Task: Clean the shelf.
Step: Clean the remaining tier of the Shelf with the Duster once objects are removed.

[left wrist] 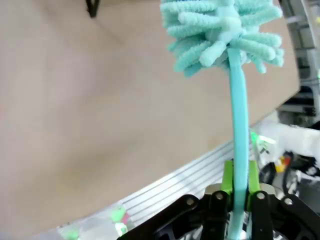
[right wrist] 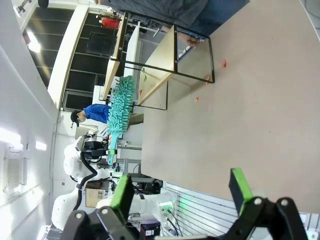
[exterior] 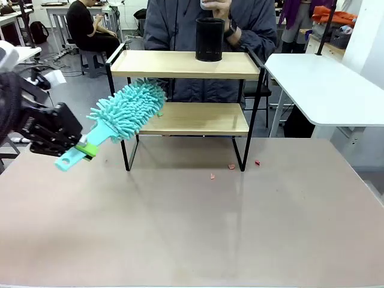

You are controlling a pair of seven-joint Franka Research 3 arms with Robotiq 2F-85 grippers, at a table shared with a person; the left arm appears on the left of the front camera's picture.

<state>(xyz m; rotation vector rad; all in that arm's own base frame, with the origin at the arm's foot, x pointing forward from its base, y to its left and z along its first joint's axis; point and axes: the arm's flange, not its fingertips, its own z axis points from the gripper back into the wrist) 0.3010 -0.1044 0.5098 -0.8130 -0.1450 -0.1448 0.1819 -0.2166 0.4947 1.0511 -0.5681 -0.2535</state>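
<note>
While the left jaws clamp the teal duster (exterior: 129,108) by its handle, its fluffy head sits by the left end of the shelf (exterior: 180,65). Shelf stands far-middle on the tabletop (exterior: 198,234), black cup (exterior: 209,39) on its top board. Right jaws wide apart, empty.

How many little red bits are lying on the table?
3. One red bit lies on the table in front of the shelf, one just left of its front right leg, one just right of it. Others may hide under the shelf.
</note>
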